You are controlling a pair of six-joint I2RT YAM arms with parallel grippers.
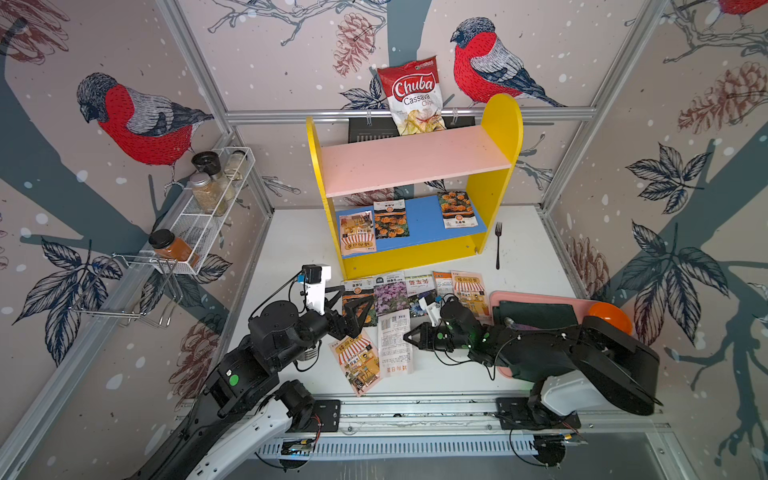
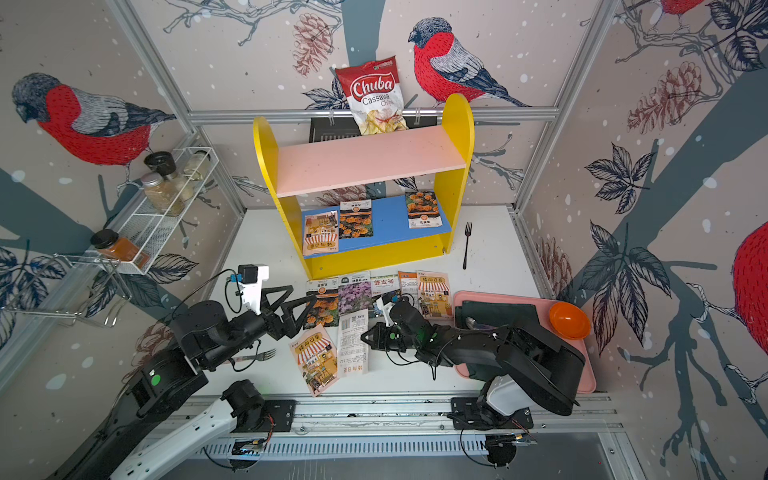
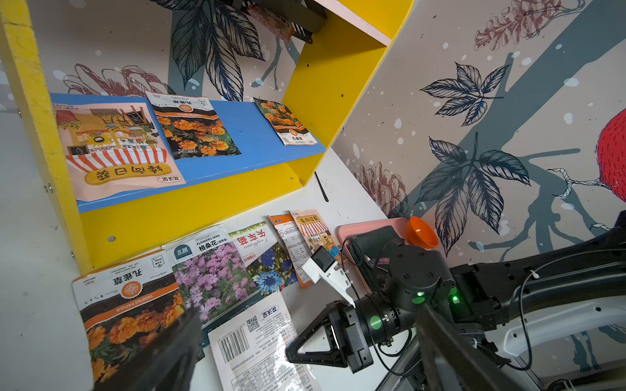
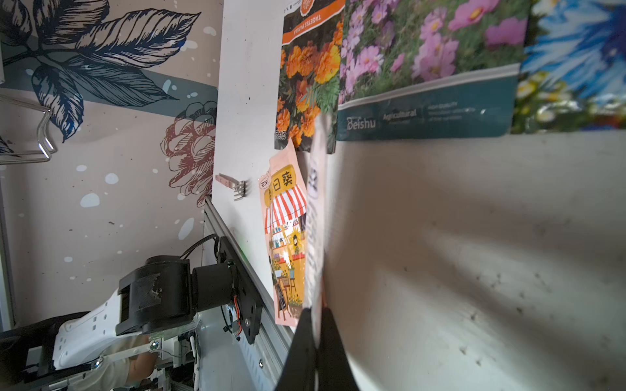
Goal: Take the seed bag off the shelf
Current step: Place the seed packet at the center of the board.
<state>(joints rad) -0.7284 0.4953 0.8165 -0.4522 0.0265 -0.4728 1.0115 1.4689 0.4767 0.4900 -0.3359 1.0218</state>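
Seed bag [image 1: 357, 233] with the stall print, Ana: where does it lie?

Flat on the blue board [image 1: 424, 226] of the shelf [image 1: 496, 178], at the nine-o'clock end, just beside the yellow side panel. Its long axis runs twelve to six, and its near short edge sits at the board's front lip. A marigold bag [image 1: 391, 219] lies just beside it, and a second marigold bag [image 1: 457, 209] lies at the three-o'clock end.

And the grippers, Ana?

The left gripper [image 1: 358, 300] hovers over the table packets [image 1: 390, 293] in front of the shelf. Its fingers are wide apart, empty, and point toward about two o'clock. The right gripper [image 1: 409, 336] points toward nine o'clock with its fingers together on the edge of a barcode-side bag [image 1: 395, 347]. The right wrist view shows the paper pinched between them. That bag is held up off the table [image 1: 299, 245].

Which arm is better placed?

The left, I judge, Tom. The stall-print bag sits at about twelve o'clock from its open fingers. Only the table packets and the shelf's yellow base lie between. The right gripper is occupied and farther off. The move likely needs the fingers swung round to twelve. They would then go in low under the pink board [image 1: 415, 160] and meet that near short edge.
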